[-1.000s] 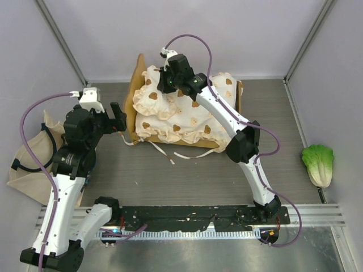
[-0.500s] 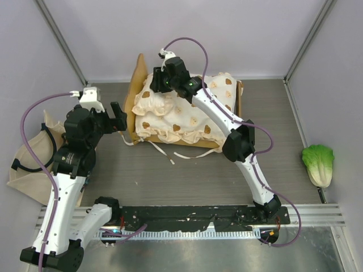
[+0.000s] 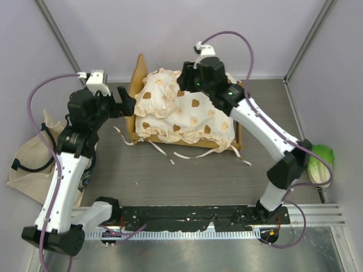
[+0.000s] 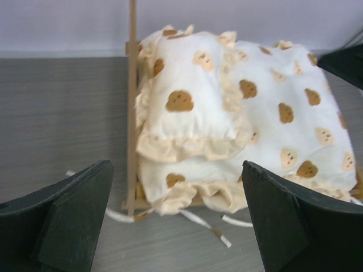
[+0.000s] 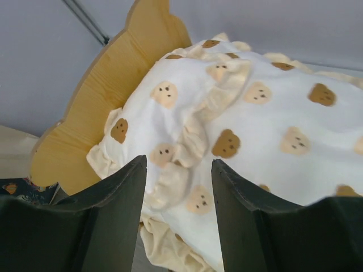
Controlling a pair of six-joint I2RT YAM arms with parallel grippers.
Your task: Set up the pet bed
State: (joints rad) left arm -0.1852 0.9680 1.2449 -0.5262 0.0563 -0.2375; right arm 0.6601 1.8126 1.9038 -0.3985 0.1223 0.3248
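The pet bed stands at the back middle, its scalloped light-wood headboard (image 3: 136, 76) on the left. A cream bear-print cushion (image 3: 195, 122) fills it, and a matching frilled pillow (image 3: 157, 93) lies on top at the headboard end. My right gripper (image 3: 184, 85) hovers open just above the pillow's right edge; in the right wrist view the gripper (image 5: 178, 164) has nothing between its fingers, with the pillow (image 5: 164, 107) and headboard (image 5: 102, 107) below. My left gripper (image 3: 129, 103) is wide open beside the headboard. The left wrist view shows this gripper (image 4: 176, 167) facing the pillow (image 4: 187, 107).
A beige tote bag (image 3: 28, 164) lies at the far left behind my left arm. A green lettuce toy (image 3: 322, 164) sits at the right wall, partly behind my right arm. White tie strings (image 3: 176, 154) trail onto the table in front of the bed.
My right gripper opened, let go of the pillow and drew back to the right; the pillow now lies at the headboard end. My left gripper moved up toward the headboard.
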